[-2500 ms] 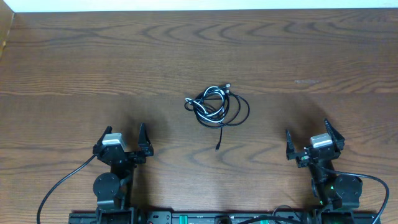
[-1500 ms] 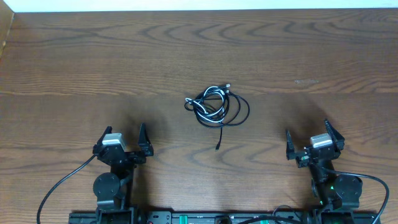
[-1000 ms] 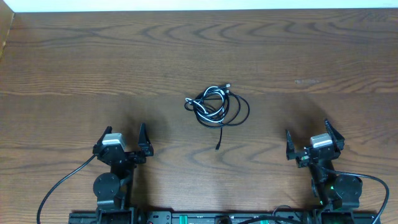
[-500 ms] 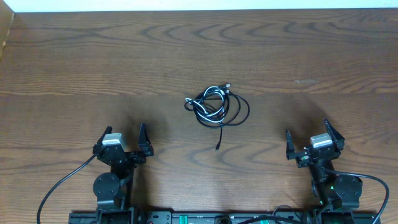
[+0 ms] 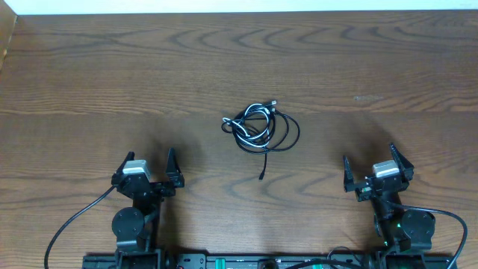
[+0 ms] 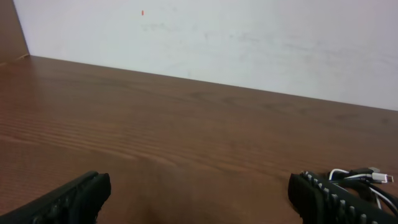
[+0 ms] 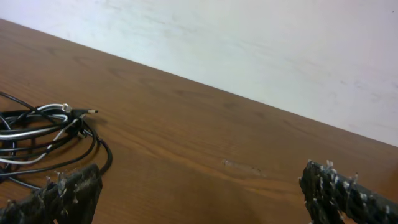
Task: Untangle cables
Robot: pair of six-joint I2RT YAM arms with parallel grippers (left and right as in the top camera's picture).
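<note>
The cables [image 5: 260,128] lie in one small tangle at the middle of the wooden table: black loops wound with a white cord, and one black end trailing toward the front [image 5: 262,175]. My left gripper [image 5: 148,161] stands open near the front left, well short of the tangle. My right gripper [image 5: 371,163] stands open near the front right, equally far from it. In the left wrist view the cables [image 6: 368,181] show at the far right, behind my open left gripper [image 6: 199,193]. In the right wrist view the cables [image 7: 43,134] lie at the left, just beyond my open right gripper [image 7: 199,183].
Thick black wires run from the arm bases at the left [image 5: 69,226] and the right [image 5: 448,217]. A pale scuff [image 5: 367,97] marks the wood at the right. A white wall [image 6: 249,43] rises beyond the table's far edge.
</note>
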